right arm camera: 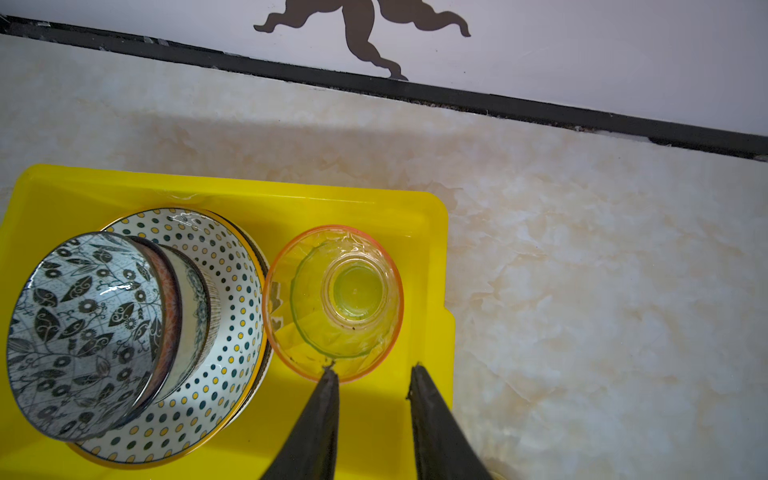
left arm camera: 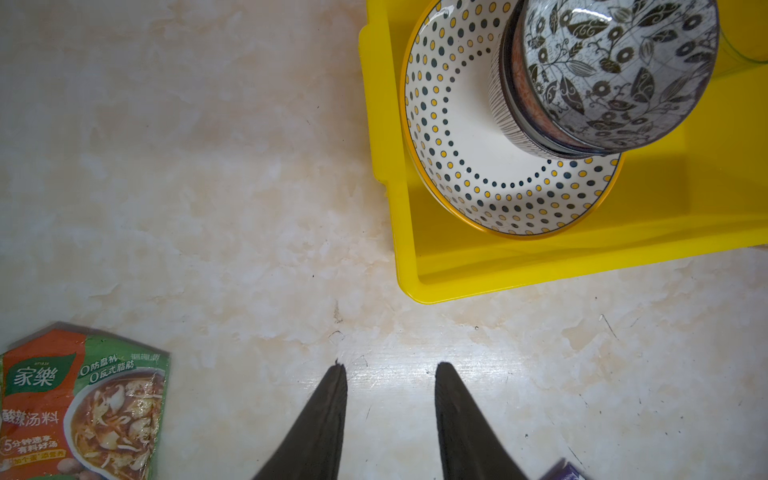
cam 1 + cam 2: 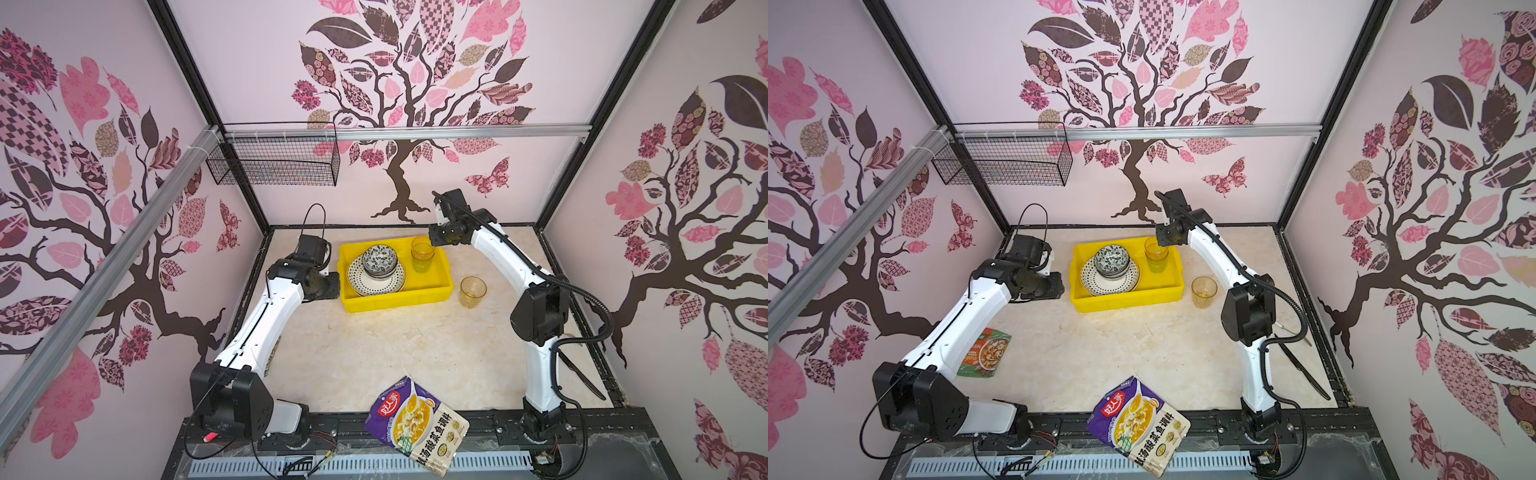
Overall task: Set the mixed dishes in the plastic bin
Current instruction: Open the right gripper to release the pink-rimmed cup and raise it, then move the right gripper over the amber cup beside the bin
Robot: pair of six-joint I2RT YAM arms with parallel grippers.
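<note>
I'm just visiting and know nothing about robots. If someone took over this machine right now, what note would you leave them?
Left gripper: open and empty, over the table beside the yellow bin.
Right gripper: open, holding nothing, at the rim of the stacked tumblers that stand in the bin.
Done: the plates, with the stacked bowls on top, and those tumblers are in the bin.
Left: one amber tumbler stands upright on the table beside the bin, on the right arm's side.
</note>
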